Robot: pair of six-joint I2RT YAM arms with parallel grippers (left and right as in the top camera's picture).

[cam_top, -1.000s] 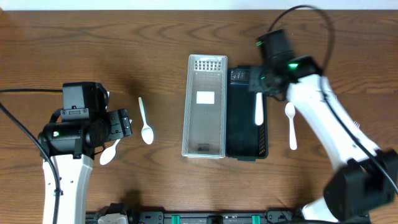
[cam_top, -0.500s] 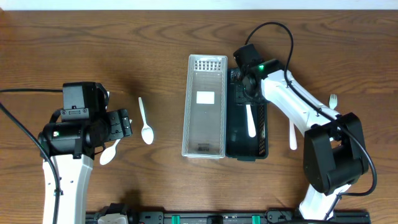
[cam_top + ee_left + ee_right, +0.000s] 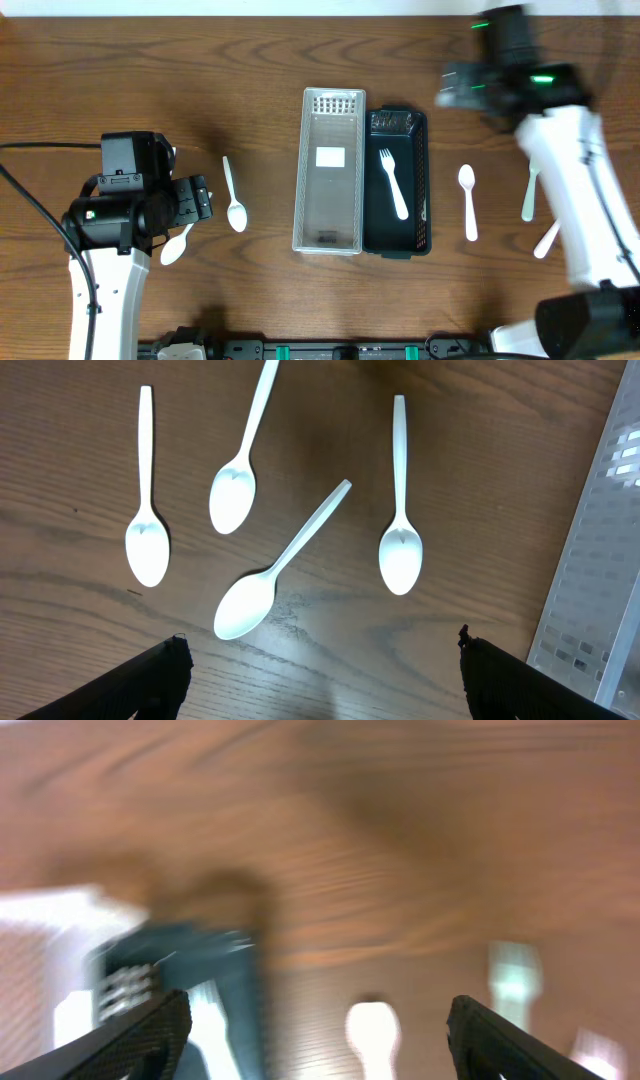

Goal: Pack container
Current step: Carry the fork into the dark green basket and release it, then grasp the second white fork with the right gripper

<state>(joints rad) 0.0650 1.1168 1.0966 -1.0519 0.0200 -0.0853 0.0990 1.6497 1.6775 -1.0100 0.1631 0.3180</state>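
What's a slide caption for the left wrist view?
Left pincer open above four white plastic spoons on the wooden table, clear bin edge at right.

Overhead: straight down, far, whole counter (image 3: 200,60) in frame. Left wrist: close, facing down; left tool (image 3: 320,675) tips at lower corners; spoons (image 3: 400,550) and clear tray (image 3: 605,560) edge shared with overhead mid-left. Right wrist: blurred, slanted; black tray (image 3: 180,955) lower left, shared with overhead centre.

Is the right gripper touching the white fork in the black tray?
Apart. Overhead view shows the fork lying in the tray, the right gripper well clear of it.
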